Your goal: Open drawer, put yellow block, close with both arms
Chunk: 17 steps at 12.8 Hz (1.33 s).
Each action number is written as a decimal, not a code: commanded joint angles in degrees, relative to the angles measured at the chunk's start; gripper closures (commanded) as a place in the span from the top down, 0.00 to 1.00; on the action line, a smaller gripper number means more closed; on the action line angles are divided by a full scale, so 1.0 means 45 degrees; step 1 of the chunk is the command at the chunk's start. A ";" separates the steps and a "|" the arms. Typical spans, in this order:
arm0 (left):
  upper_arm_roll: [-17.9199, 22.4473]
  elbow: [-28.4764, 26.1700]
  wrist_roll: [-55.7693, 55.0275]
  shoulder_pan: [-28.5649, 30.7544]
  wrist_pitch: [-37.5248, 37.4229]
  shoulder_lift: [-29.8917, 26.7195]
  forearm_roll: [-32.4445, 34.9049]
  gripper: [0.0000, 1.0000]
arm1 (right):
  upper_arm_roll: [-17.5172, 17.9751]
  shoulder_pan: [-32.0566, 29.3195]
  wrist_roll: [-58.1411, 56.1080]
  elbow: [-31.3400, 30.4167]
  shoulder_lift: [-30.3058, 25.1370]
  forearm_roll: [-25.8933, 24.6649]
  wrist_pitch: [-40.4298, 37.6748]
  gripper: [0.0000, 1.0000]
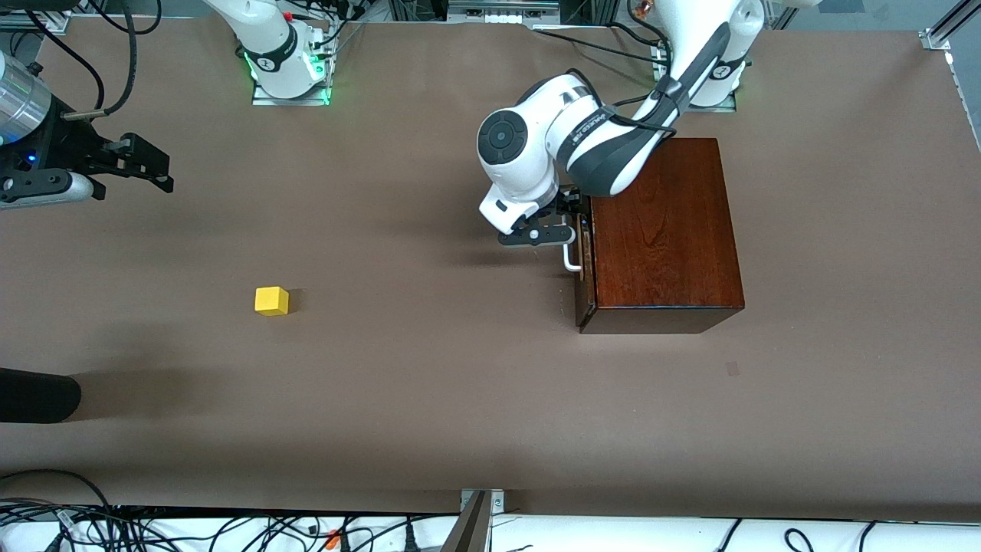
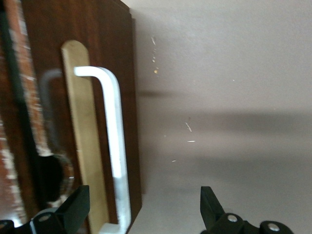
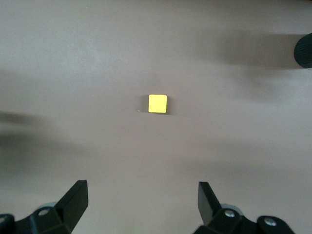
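My left gripper (image 1: 569, 230) sits at the front of the drawer (image 1: 584, 264), fingers spread wide. In the left wrist view the white handle (image 2: 115, 146) lies between the two fingertips (image 2: 73, 207), nearer one of them; I can't tell if either pad touches it. Nothing clamped. The drawer looks closed in the dark wooden box (image 1: 665, 230), which sits toward the left arm's end of the table.

My right gripper (image 1: 146, 165) hangs up in the air over the right arm's end of the table, fingers wide apart, holding nothing. The right wrist view looks down on the yellow block (image 3: 157, 103).

The yellow block (image 1: 271, 300) lies alone on the brown table (image 1: 429, 399), well apart from the box. Cables (image 1: 230, 529) trail along the table edge nearest the front camera.
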 commanded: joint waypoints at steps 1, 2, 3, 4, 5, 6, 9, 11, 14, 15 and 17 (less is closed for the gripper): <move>0.0108 -0.0308 -0.0342 -0.0200 0.0403 0.0028 0.0542 1.00 | 0.0091 -0.0120 -0.0095 0.0221 0.0094 -0.0178 -0.0103 1.00; 0.0070 -0.0444 -0.0342 -0.0180 0.0403 0.0028 0.0930 1.00 | 0.0091 -0.0120 -0.0095 0.0221 0.0094 -0.0178 -0.0103 1.00; 0.0069 -0.0561 -0.0361 -0.0180 0.0442 0.0028 0.1088 1.00 | 0.0091 -0.0120 -0.0075 0.0221 0.0094 -0.0159 -0.0103 1.00; 0.0069 -0.0601 -0.0342 -0.0180 0.0442 0.0047 0.1090 1.00 | 0.0091 -0.0120 -0.0075 0.0221 0.0075 -0.0178 -0.0103 1.00; 0.0069 -0.0679 -0.0342 -0.0180 0.0442 0.0047 0.1109 1.00 | 0.0091 -0.0120 -0.0094 0.0221 0.0094 -0.0178 -0.0103 1.00; 0.0069 -0.0776 -0.0361 -0.0180 0.0558 0.0047 0.1109 1.00 | 0.0091 -0.0120 -0.0095 0.0221 0.0094 -0.0178 -0.0103 1.00; 0.0070 -0.1129 -0.0362 -0.0199 0.0989 0.0047 0.1109 1.00 | 0.0091 -0.0120 -0.0095 0.0240 0.0094 -0.0178 -0.0103 1.00; 0.0069 -0.1148 -0.0536 -0.0219 0.1008 0.0067 0.1109 1.00 | 0.0091 -0.0120 -0.0095 0.0240 0.0094 -0.0178 -0.0084 1.00; 0.0050 -0.1187 -0.1335 -0.0471 0.1573 0.0223 0.1109 1.00 | 0.0091 -0.0120 -0.0095 0.0240 0.0094 -0.0178 -0.0084 1.00; 0.0030 -0.1168 -0.1512 -0.0570 0.1710 0.0281 0.1090 1.00 | 0.0091 -0.0120 -0.0095 0.0240 0.0094 -0.0197 -0.0084 1.00; 0.0011 -0.1110 -0.1670 -0.0609 0.1828 0.0282 0.0915 1.00 | 0.0091 -0.0120 -0.0095 0.0240 0.0094 -0.0197 -0.0064 1.00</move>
